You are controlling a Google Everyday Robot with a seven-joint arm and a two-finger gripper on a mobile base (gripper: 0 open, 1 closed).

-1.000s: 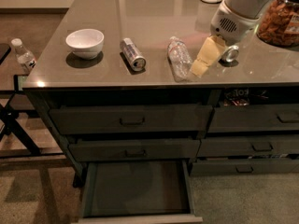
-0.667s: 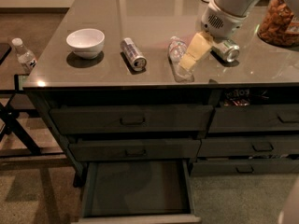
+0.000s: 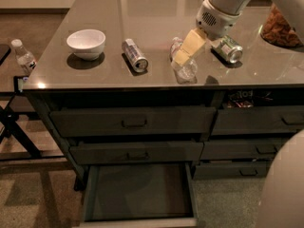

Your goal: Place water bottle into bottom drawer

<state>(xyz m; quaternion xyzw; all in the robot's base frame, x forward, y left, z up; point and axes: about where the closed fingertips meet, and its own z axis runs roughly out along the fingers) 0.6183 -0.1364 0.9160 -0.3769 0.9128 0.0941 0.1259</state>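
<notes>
The gripper [image 3: 185, 54] sits over the water bottle [image 3: 186, 69] lying just right of the silver can [image 3: 135, 55] on the surface [image 3: 156, 13], clenched or not I cannot tell, and an off-centre hold could send the round bottle rolling instead of into the open bottom drawer [image 3: 142, 221] below that can.

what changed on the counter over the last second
The gripper swung left, away from the green can, and now sits over the water bottle, which lies where it was. The bowl, the silver can and the open bottom drawer are unchanged.
</notes>
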